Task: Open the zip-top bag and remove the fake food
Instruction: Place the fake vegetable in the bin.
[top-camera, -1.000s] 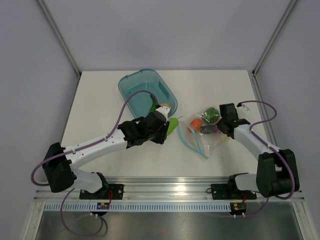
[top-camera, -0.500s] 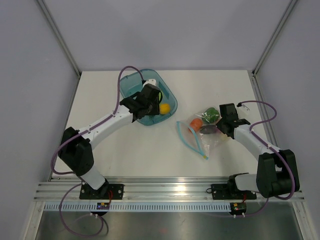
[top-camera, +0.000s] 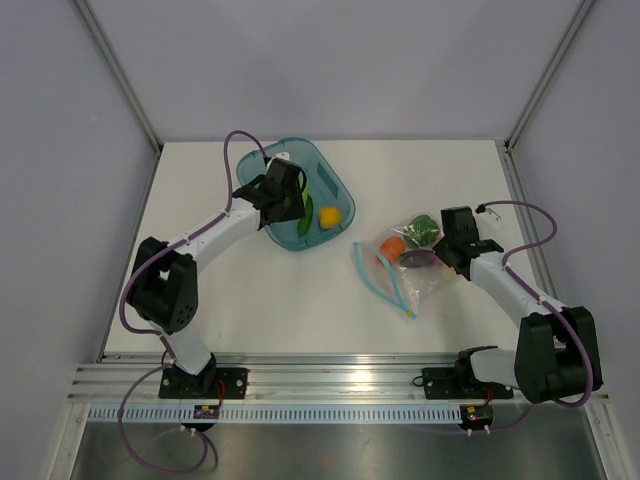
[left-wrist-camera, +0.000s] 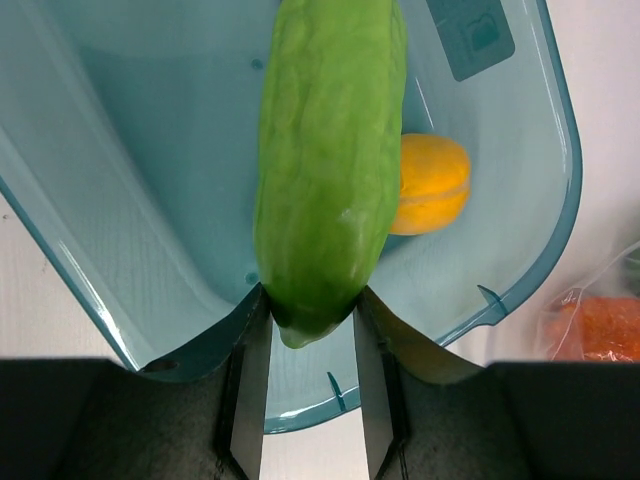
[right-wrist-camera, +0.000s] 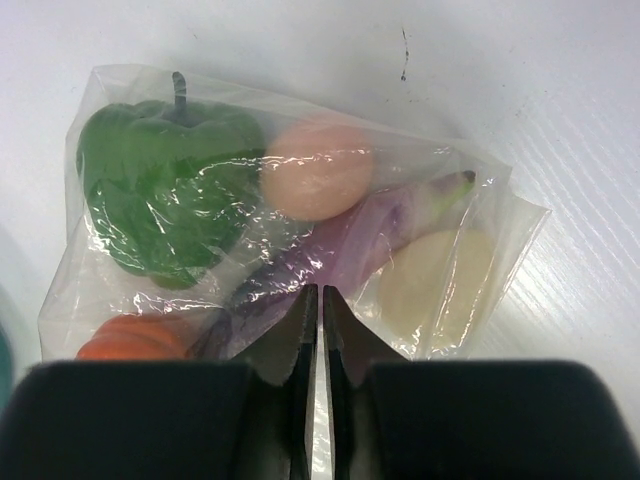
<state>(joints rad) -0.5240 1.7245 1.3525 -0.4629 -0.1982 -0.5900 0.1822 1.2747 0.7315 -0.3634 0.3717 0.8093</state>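
White table (top-camera: 250, 300): left fingers (left-wrist-camera: 250, 385) clamp cucumber (left-wrist-camera: 325, 160) over tub (left-wrist-camera: 150, 200); right fingers (right-wrist-camera: 300, 340) closed over middle of zip-top bag (right-wrist-camera: 490, 215).

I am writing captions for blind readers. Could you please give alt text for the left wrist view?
The left tool grips one end of a green cucumber over a translucent teal tub that holds a yellow bell pepper. At the right edge, an orange piece inside a clear bag lies on the white table.
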